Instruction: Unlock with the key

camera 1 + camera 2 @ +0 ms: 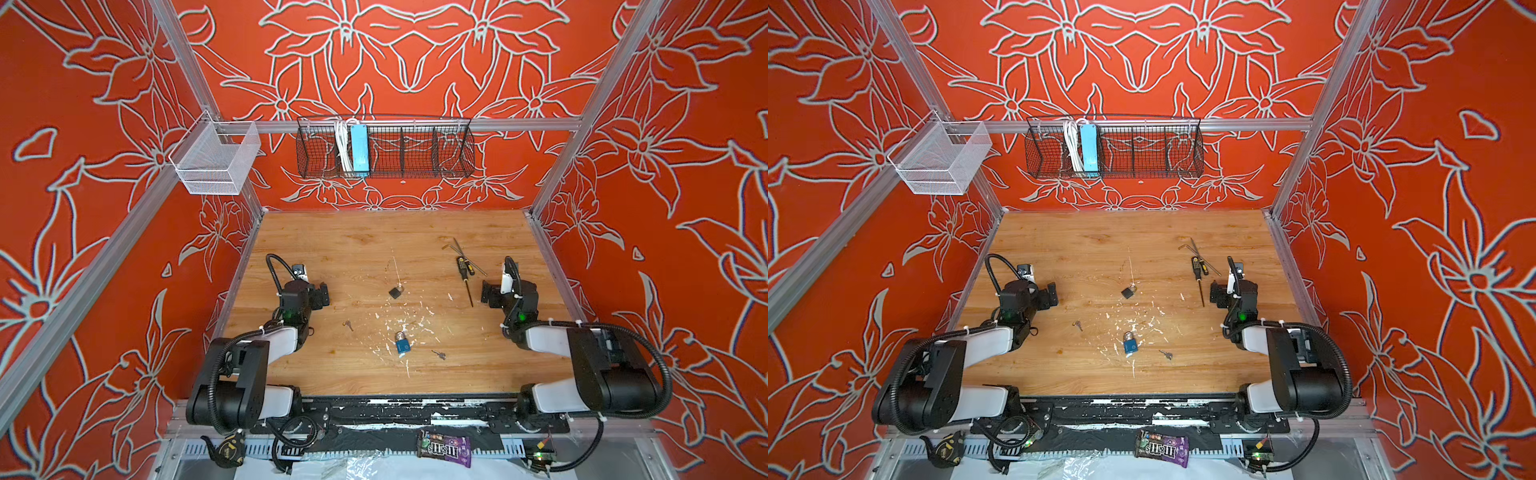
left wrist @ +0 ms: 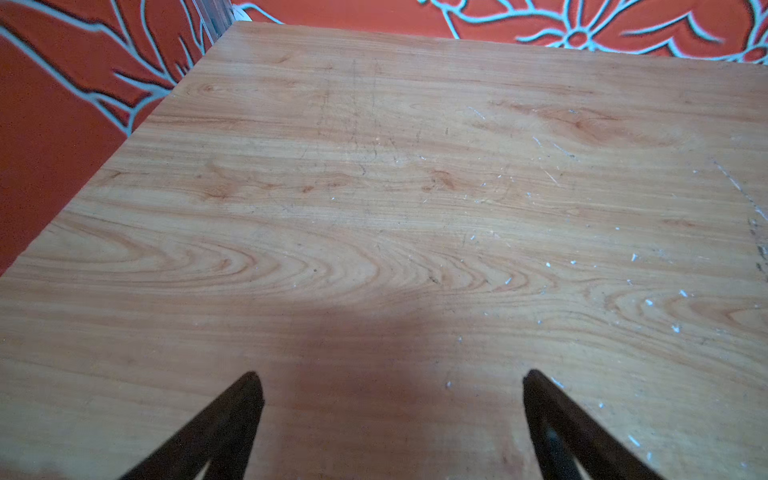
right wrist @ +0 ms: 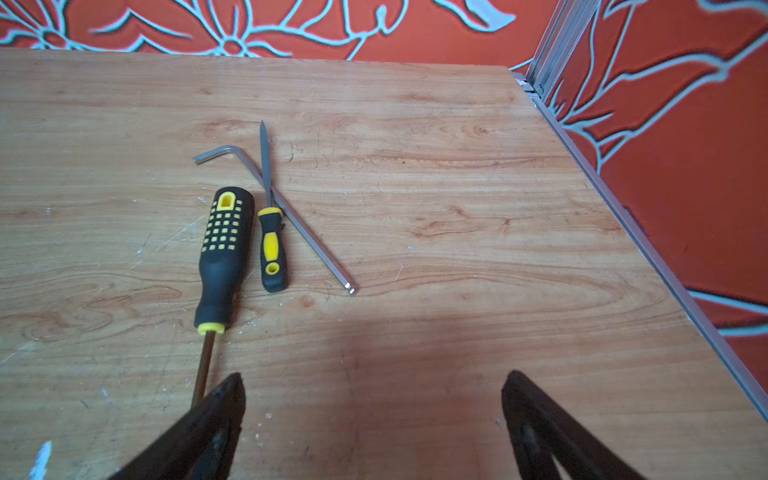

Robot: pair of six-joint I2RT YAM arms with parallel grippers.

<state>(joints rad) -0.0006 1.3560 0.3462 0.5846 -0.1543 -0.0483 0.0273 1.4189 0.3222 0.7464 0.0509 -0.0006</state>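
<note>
Both tools hang with their jaws spread wide, gripping nothing. The left gripper [image 1: 322, 296] is over the light wooden tabletop [image 1: 332, 245] near its 9 o'clock edge, and its wrist view shows bare board between the black fingertips [image 2: 245, 399]. The right gripper [image 1: 487, 296] is near the 3 o'clock edge, close to the shaft of a large black-and-yellow screwdriver [image 3: 224, 257]. Beyond that lie a small black-and-yellow screwdriver [image 3: 272, 249] and a bent steel hex key [image 3: 299, 224], which cross each other.

The blue padlock [image 1: 402, 344] lies flat toward 6 o'clock of the board's middle. A small silver key [image 1: 348, 325] lies at its 10 o'clock, well apart from it. A second silver key [image 1: 439, 354] lies at its 4 o'clock, nearer. A small dark padlock [image 1: 395, 292] lies at its 12 o'clock, mid-board.

Open board separates each gripper from the locks and keys. The strip toward the 12 o'clock edge is open board as well.
</note>
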